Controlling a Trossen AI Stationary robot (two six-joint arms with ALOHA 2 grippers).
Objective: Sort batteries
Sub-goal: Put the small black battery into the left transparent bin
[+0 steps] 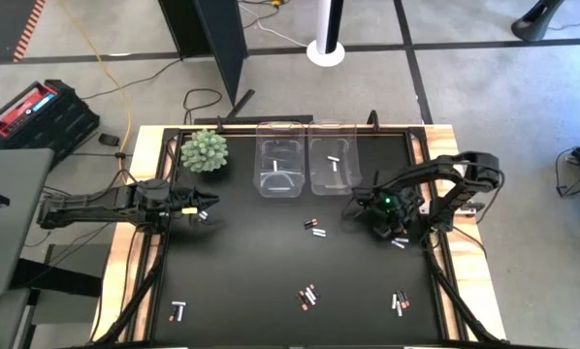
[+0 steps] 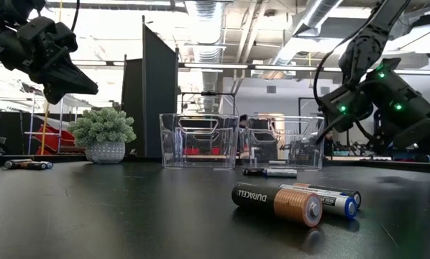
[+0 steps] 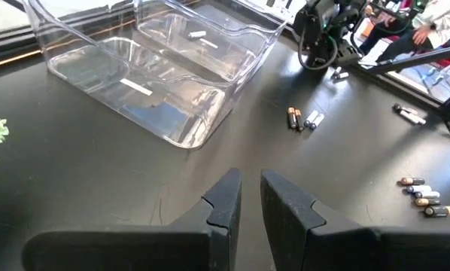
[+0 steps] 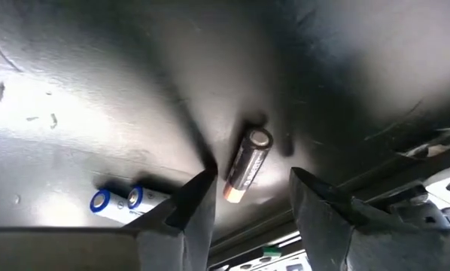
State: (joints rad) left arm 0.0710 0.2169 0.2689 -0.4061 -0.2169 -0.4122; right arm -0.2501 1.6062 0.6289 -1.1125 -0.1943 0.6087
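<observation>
A black table (image 1: 271, 281) fills the scene, seen from above. At its far edge stand two clear bins side by side, the left bin (image 1: 278, 155) and the right bin (image 1: 333, 155), the left with one pale battery inside, the right with two. A small green plant (image 1: 204, 151) sits just left of the bins.

The left arm reaches in from the table's left side; its left gripper (image 1: 210, 205) hangs above the table near the plant, fingers nearly closed with only a thin gap and nothing between them.

The right gripper (image 4: 249, 188) is low over the table's right side, in front of the right bin. Its jaws stand apart, either side of a dark battery (image 4: 247, 163) with a copper end that lies on the table; they are not clamped on it. Two blue-ended batteries (image 4: 123, 200) lie just beside.

Other batteries lie scattered in small clusters: mid-table (image 1: 313, 227), front centre (image 1: 308, 296), front right (image 1: 400, 302) and front left (image 1: 177, 311).
</observation>
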